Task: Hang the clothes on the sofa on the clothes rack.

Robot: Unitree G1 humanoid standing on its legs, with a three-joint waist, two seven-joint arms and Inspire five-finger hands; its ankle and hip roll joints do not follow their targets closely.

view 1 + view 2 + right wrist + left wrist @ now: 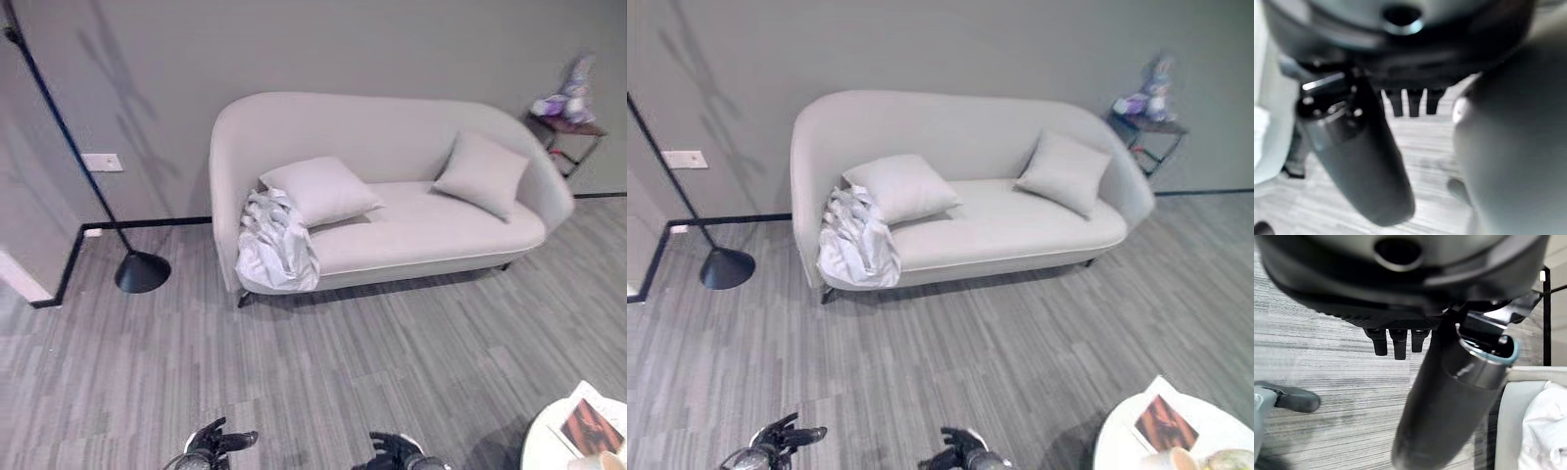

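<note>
Standing back from the sofa (392, 186), you haven't begun yet: the clothes (274, 243), a crumpled white garment, lie draped over the sofa's left end, hanging down its front edge just beside the left of the 2 cushions (321, 189). Nothing is picked up and nothing is hung.

Your left hand (217, 443) and right hand (394, 450) sit low at the bottom of the head view, well apart from the sofa, over the grey plank floor (392, 362). Both hold nothing. In the wrist views the fingers (1396, 343) of the left and the fingers (1413, 104) of the right hang straight and relaxed, released, with bare floor past them.

A black coat rack (140, 270) stands left of the sofa (a thin pole on a cone base). A small side table (568, 127) sits at the far right by the wall, and a round white surface (549, 446) with a booklet (591, 423) pokes in at the lower right.

What's left is everything: walk up, grasp the garment, lift it off, carry it to the rack, hang it.
</note>
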